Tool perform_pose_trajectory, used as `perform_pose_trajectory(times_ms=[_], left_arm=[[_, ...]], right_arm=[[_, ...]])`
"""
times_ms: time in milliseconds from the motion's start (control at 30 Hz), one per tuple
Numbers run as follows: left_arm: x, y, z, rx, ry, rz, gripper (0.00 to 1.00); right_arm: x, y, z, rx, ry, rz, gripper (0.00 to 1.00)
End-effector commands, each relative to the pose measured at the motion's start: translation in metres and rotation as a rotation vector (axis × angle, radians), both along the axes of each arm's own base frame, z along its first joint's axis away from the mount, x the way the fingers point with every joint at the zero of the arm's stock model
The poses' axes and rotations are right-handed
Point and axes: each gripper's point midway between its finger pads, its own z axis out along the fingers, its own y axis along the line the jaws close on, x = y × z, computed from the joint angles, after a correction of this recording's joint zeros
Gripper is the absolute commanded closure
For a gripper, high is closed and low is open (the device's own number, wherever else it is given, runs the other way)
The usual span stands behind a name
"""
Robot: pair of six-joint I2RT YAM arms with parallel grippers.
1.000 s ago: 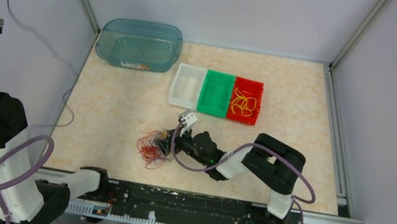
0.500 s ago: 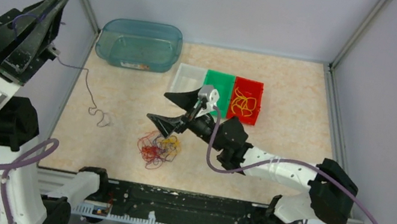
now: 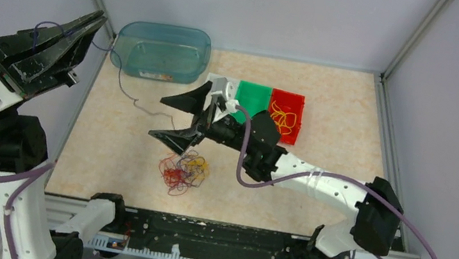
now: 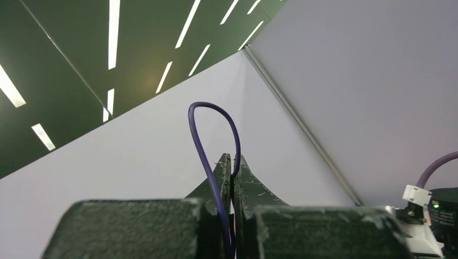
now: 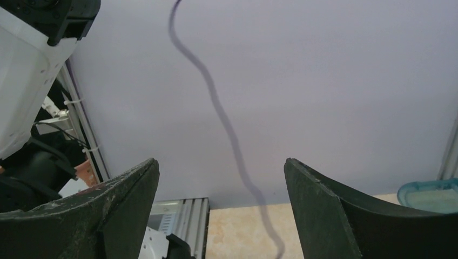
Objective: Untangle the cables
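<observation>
My left gripper (image 3: 100,16) is raised high at the left, shut on a thin dark purple cable (image 3: 122,88). Above the shut fingertips (image 4: 226,162) the cable makes a loop (image 4: 194,135). It hangs down and to the right, and its lower end reaches the gap of my right gripper (image 3: 157,117). That gripper is open above the table, aimed left. In the right wrist view the cable (image 5: 219,108) runs blurred between the spread fingers (image 5: 135,186), touching neither. A tangle of red, yellow and dark cables (image 3: 183,170) lies on the table below the right gripper.
Behind the right arm stands a row of bins: white (image 3: 212,83), green (image 3: 254,98) and red (image 3: 293,105). The red bin holds yellow cables (image 3: 279,118). A teal tub (image 3: 162,51) sits at the back left, also seen at the right wrist view's edge (image 5: 432,194).
The right gripper rose from the tangle, opened, and moved back and left. The left gripper tilted down to the right, and the purple cable's free end swung off the table into the right gripper's gap.
</observation>
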Motion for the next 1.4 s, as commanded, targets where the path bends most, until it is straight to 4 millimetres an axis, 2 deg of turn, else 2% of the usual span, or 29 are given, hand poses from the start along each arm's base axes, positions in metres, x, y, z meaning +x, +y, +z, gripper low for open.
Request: perform_pose_trajectory(times_ms=[0,67,133,233,367,600,733,800,933,1100,1233,1267,1367], left_arm=[[-0.006,-0.004,-0.005,0.001,0.040,-0.040,1.00],[-0.008,-0.004,-0.005,0.003,0.041,-0.047,1.00],[-0.011,-0.005,-0.005,0.006,0.040,-0.051,1.00],[-0.011,-0.005,-0.006,0.014,0.037,-0.047,1.00],[-0.011,-0.005,-0.008,0.016,0.032,-0.040,1.00],[-0.011,-0.005,-0.009,0.012,0.035,-0.045,1.00],[-0.012,-0.005,-0.008,0.011,0.033,-0.045,1.00],[-0.013,-0.005,-0.008,0.011,0.034,-0.047,1.00],[-0.017,-0.006,-0.010,0.017,0.021,-0.047,1.00],[-0.021,-0.007,-0.010,0.022,0.020,-0.056,1.00],[-0.020,-0.008,-0.012,0.023,0.029,-0.058,1.00],[-0.019,-0.008,-0.014,0.024,0.033,-0.057,1.00],[-0.014,-0.008,-0.018,0.034,0.049,-0.054,1.00]], right_arm=[[-0.002,0.015,0.014,-0.011,-0.043,0.022,0.15],[0.007,0.022,0.012,-0.029,-0.043,-0.011,0.17],[0.008,0.029,0.010,-0.040,-0.048,-0.004,0.20],[-0.004,0.036,0.010,-0.042,-0.072,0.064,0.23],[-0.024,0.037,0.007,-0.044,-0.095,0.172,0.23],[-0.036,0.046,0.005,-0.056,-0.092,0.238,0.21],[-0.032,0.057,0.007,-0.056,-0.077,0.226,0.23],[-0.025,0.071,-0.006,-0.082,-0.061,0.210,0.26],[-0.008,0.081,-0.013,-0.104,-0.051,0.139,0.35],[0.008,0.075,-0.020,-0.120,-0.056,0.026,0.35],[0.008,0.069,-0.014,-0.095,-0.028,0.020,0.35],[0.002,0.064,-0.006,-0.082,-0.025,0.045,0.35],[-0.035,0.046,0.014,-0.043,-0.045,0.223,0.34]])
